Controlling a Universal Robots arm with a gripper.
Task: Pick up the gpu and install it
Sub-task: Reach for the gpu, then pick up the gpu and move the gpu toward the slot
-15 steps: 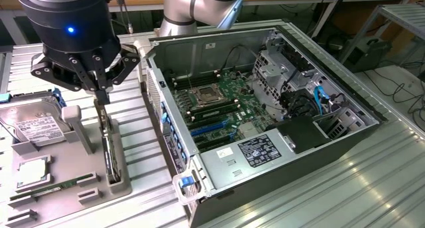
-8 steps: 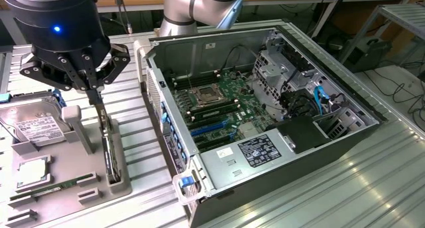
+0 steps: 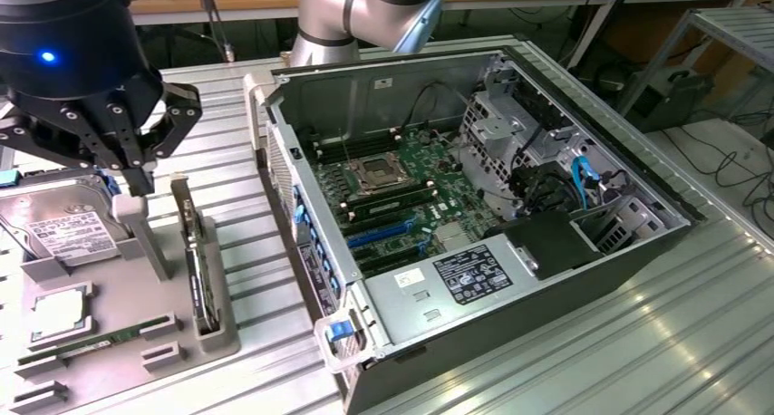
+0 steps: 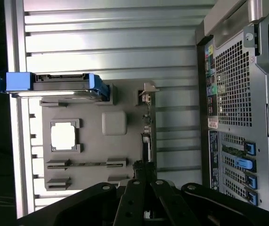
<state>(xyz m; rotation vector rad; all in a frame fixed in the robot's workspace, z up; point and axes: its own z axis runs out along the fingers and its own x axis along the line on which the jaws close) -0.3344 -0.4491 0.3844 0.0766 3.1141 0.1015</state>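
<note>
- Plainly, the gripper (image 3: 133, 175) hangs over the tray (image 3: 133, 297) with its fingers pressed together and nothing between them. It cannot take the card like this; coming down shut, the tips would strike the top edge instead of straddling it.
- The gpu (image 3: 194, 252) stands on edge in its grey holder, near the tray side that faces the case (image 3: 400, 66), not yet lifted. In the wrist view it appears as a thin line (image 4: 146, 136) running up from the fingertips (image 4: 135, 175), so alignment looks close, though how high the tool is above the card is hard to judge.
- A grey post (image 3: 151, 238) rises just beside the holder. In the exterior view the fingers sit about over it, so a descent slightly off line could land on the post, or wedge between post and card.
- The card is thin and tall. A grip near one end, or on the board instead of a firm edge, could let it tilt or bind in the holder on lifting and drag the tray.
- The hard drive (image 3: 61, 225) lies close by on the tray; opened fingers or the wide gripper body might clip it.
- Inside the case, the blue slot sits among black slots on the board. A tilted card could miss the slot or catch a case wall.
</note>
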